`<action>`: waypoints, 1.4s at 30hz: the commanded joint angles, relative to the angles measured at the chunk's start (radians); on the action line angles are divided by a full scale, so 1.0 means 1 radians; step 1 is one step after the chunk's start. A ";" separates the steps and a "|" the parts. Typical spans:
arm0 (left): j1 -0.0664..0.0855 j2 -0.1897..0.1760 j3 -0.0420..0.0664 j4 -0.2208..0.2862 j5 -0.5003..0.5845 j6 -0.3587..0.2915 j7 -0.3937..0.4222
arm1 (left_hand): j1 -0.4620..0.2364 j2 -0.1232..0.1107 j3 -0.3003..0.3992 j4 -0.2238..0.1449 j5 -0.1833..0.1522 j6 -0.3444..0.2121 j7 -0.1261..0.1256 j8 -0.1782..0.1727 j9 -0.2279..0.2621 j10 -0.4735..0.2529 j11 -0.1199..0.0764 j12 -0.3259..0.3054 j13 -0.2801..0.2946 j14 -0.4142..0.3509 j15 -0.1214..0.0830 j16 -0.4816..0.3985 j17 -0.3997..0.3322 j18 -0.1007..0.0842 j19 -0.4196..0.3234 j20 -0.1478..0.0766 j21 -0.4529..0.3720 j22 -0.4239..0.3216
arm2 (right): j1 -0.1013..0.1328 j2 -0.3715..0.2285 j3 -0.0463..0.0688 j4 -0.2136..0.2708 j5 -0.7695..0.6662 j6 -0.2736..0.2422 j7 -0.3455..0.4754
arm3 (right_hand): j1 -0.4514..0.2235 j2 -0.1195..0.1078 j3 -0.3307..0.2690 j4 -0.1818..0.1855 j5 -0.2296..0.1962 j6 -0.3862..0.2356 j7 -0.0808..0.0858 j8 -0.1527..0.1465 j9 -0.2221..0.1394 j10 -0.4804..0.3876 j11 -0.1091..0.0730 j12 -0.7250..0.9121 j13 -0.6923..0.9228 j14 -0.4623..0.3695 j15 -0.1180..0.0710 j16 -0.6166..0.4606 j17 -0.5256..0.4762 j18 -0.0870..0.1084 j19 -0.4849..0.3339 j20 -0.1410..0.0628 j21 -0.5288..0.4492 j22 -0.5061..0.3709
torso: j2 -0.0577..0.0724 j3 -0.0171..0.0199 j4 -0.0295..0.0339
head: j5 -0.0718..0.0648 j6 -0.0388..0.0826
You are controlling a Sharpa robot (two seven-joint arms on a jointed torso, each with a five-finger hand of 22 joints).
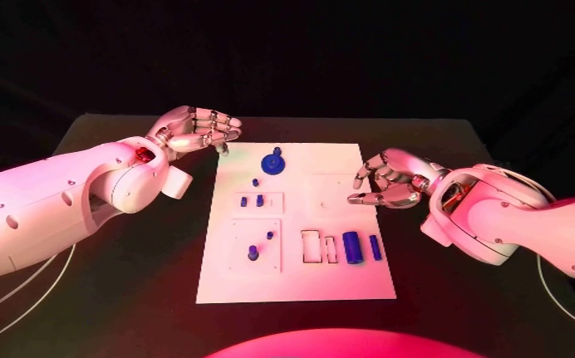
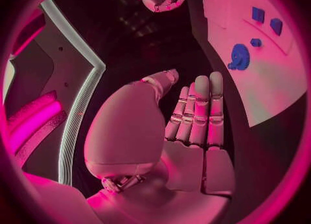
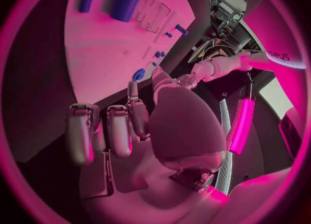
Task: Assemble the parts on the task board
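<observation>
White task board (image 1: 341, 279) mid-table, small blue parts (image 1: 351, 247) on it

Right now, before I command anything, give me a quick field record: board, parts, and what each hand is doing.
board: white task board in the middle of the black table
gear: blue gear near the board's far edge
cylinders: large blue cylinder and thin blue rod side by side in the near right area
left hand: left hand off the board's far left corner, fingers curled, holding nothing
right hand: right hand at the board's right edge, holding nothing
</observation>
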 commanded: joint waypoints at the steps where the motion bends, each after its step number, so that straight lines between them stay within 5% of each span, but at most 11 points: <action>1: -0.002 -0.004 -0.001 0.013 0.019 -0.004 0.038 | 0.000 0.009 -0.005 0.000 0.002 -0.008 0.033 0.001 0.001 -0.005 0.000 0.005 0.001 -0.005 0.000 0.004 -0.001 0.014 -0.002 0.005 -0.004 -0.002 | -0.004 -0.029 -0.006 0.018 -0.042 0.095 -0.109 | -0.023 0.006 -0.030 0.000 0.025 -0.002 -0.010 0.020 0.007 0.025 -0.002 0.039 0.059 0.074 -0.005 0.015 0.094 -0.021 0.077 -0.008 0.028 0.242 | -0.004 -0.0006 -0.0021 | -0.019 -0.005; 9: -0.004 -0.008 -0.002 0.025 0.021 -0.005 0.043 | 0.000 0.009 -0.005 0.000 0.002 -0.008 0.033 0.001 0.001 -0.005 0.000 0.005 0.001 -0.005 0.000 0.004 -0.001 0.014 -0.002 0.005 -0.004 -0.002 | -0.048 -0.050 -0.018 0.037 -0.092 0.099 -0.183 | -0.047 0.023 -0.083 0.002 0.053 -0.002 -0.015 0.044 0.013 0.049 -0.006 0.070 0.108 0.080 -0.008 0.032 0.129 -0.026 0.084 -0.010 0.049 0.248 | -0.003 -0.0011 -0.0011 | -0.024 -0.009; 22: -0.005 -0.012 -0.003 0.027 0.022 -0.003 0.042 | 0.000 0.009 -0.005 0.000 0.002 -0.008 0.033 0.001 0.001 -0.005 0.000 0.005 0.001 -0.005 0.000 0.004 -0.001 0.014 -0.002 0.005 -0.004 -0.002 | -0.113 0.003 -0.022 0.032 -0.115 0.088 -0.230 | -0.062 0.033 -0.110 0.002 0.056 -0.002 -0.016 0.052 0.014 0.053 -0.007 0.074 0.117 0.082 -0.009 0.038 0.141 -0.028 0.089 -0.011 0.062 0.251 | -0.002 -0.0001 -0.0014 | -0.022 -0.011; 33: -0.005 -0.014 -0.003 0.020 0.019 -0.003 0.029 | -0.001 0.009 -0.006 0.001 0.002 -0.008 0.033 0.003 0.002 -0.006 0.000 0.008 0.002 -0.006 0.000 0.004 -0.002 0.014 -0.003 0.005 -0.005 -0.002 | -0.131 0.041 -0.022 0.022 -0.123 0.080 -0.234 | -0.066 0.042 -0.118 0.002 0.063 0.000 -0.017 0.056 0.015 0.049 -0.008 0.068 0.112 0.081 -0.009 0.037 0.137 -0.027 0.088 -0.011 0.059 0.250 | -0.002 -0.0010 -0.0013 | -0.023 -0.014; 42: -0.005 -0.015 -0.003 0.015 0.016 0.000 0.020 | 0.000 0.010 -0.006 0.000 0.003 -0.008 0.033 0.003 0.002 -0.006 -0.001 0.009 0.002 -0.006 0.000 0.004 -0.002 0.014 -0.003 0.005 -0.005 -0.002 | -0.147 0.066 -0.022 0.004 -0.133 0.153 -0.252 | -0.114 0.059 -0.162 0.004 0.071 0.011 -0.023 0.070 0.017 0.046 -0.012 0.060 0.112 0.080 -0.013 0.035 0.134 -0.027 0.086 -0.013 0.056 0.249 | -0.003 0.0004 -0.0001 | -0.019 -0.015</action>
